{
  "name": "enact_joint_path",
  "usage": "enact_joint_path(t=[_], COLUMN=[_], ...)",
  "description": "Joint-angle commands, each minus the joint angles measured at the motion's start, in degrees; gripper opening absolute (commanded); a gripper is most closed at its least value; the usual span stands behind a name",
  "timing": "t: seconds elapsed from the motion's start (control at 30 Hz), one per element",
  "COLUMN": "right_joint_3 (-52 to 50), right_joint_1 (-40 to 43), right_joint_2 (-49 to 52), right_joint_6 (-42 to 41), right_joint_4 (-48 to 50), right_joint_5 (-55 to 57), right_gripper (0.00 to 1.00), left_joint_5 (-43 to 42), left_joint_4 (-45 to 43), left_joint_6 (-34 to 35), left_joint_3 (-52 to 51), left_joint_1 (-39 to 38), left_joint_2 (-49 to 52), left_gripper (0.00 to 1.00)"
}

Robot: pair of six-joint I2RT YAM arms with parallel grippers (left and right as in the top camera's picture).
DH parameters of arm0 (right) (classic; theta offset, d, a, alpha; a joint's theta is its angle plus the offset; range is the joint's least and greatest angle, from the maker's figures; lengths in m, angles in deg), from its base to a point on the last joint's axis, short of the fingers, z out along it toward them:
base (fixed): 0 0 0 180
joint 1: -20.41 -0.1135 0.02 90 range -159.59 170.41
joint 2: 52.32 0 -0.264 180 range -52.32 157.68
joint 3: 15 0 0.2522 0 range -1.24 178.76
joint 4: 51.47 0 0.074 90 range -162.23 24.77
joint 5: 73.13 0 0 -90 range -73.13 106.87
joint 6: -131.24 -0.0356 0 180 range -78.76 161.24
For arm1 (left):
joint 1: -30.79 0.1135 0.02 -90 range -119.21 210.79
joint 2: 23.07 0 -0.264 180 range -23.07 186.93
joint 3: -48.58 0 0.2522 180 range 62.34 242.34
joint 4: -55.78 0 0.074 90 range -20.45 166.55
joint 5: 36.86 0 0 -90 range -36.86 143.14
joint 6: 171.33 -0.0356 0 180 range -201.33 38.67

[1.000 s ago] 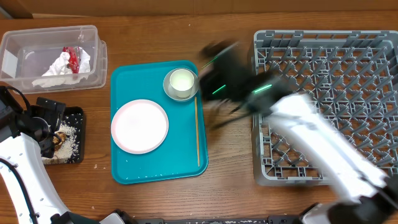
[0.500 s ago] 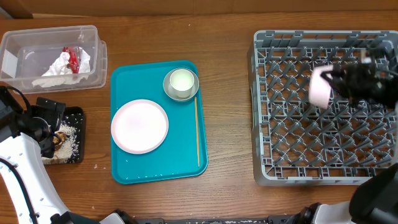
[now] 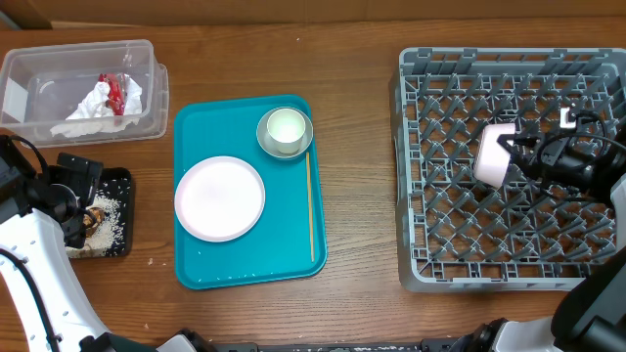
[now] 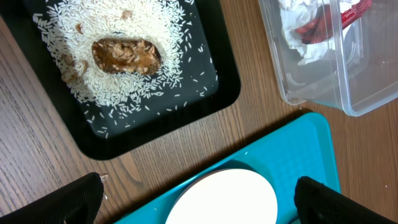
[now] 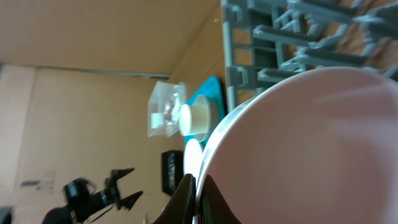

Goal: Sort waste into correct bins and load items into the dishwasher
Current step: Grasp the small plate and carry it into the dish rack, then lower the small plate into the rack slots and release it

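waste, paper: a crumpled white paper napkin [image 3: 93, 106] and a small red-and-white wrapper [image 3: 117, 90] are lodged in the clear rectangular plastic tub [image 3: 44, 98] at the far left; this part is judged done.
waste, food: loose white rice grains [image 4: 155, 74] and a small brown food lump [image 4: 126, 55] are lodged in the shallow black rectangular plastic tray [image 4: 205, 99]; a few grains are scattered to its edges. this part is judged done as well.
item in hand: a small pale white-pink bowl [image 3: 492, 154] is held on its side over the middle of the large square grey plastic dish rack [image 3: 421, 264]. whether it touches the pegs cannot be told.
right gripper [image 5: 194, 196]: clamped on the small bowl's rim, one finger on each face.
left gripper [image 4: 199, 202]: fingers spread wide apart, nothing between them; parked over the black tray's near side.
items left to load: a round pale white-pink plate [image 3: 219, 198] and a grey bowl with a white cup standing in it, all on the larger teal serving tray [image 3: 284, 225].
other: a thin pale stick [image 3: 310, 205] is laid along the teal tray's right side.
rack contents: no dish is seen seated in it yet.
progress: sorting is judged complete; loading is judged barely begun.
writing: no brand, label or text can be read in any view.
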Motion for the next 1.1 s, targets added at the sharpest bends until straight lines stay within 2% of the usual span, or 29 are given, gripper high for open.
enact_joint_path(t=[0.0,0.3,0.43,0.57,0.77,0.93,1.07], right_joint_3=[-0.3,0.7,0.9,0.9,2.2,7.1,14.2], right_joint_1=[0.2,0.3,0.9,1.6,3.2,4.9,6.4], right_joint_2=[0.2,0.2,0.2,0.2,0.2,0.2,-0.1], right_joint_6=[-2.8,-9.1,-9.3,-10.5,-10.9,-11.8,-11.8], right_joint_4=[1.4,5.6,5.9,5.5,5.0,0.2,-7.5], right_joint_5=[4.1,8.3,10.8,18.9,19.8,20.2,26.4], right_gripper=[0.04,0.04,0.04,0.08,0.09,0.09,0.20], left_joint_5=[0.6,0.6,0.6,0.6,0.6,0.6,0.6], left_joint_4=[-0.1,-0.1,-0.1,-0.1,-0.1,-0.1,-0.1], left_joint_6=[0.8,0.8,0.8,0.8,0.8,0.8,0.8], left_joint_3=[-0.1,-0.1,-0.1,-0.1,-0.1,-0.1,-0.1], left_joint_1=[-0.1,-0.1,-0.1,-0.1,-0.1,-0.1,-0.1], left_joint_2=[0.1,0.1,0.1,0.1,0.1,0.1,0.1], left_gripper=[1.00,1.00,1.00,1.00,1.00,1.00,1.00])
